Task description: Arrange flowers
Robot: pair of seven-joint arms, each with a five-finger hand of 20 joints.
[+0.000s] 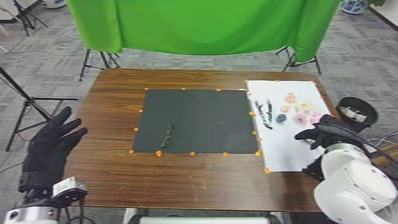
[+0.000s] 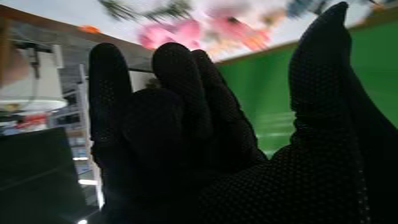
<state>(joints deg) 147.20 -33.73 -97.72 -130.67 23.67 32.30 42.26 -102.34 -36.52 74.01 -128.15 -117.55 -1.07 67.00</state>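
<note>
My right hand [image 1: 327,133] is loosely open and empty, beside the pink flowers [image 1: 300,118] on the white sheet [image 1: 286,156]. One green stem [image 1: 167,136] lies on the dark mat's near left; I'm likely choosing the next piece, which calls for a gentle pinch.

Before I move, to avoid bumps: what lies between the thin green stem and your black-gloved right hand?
In the head view: bare dark rectangular mat, a small orange marker, then white paper.
</note>
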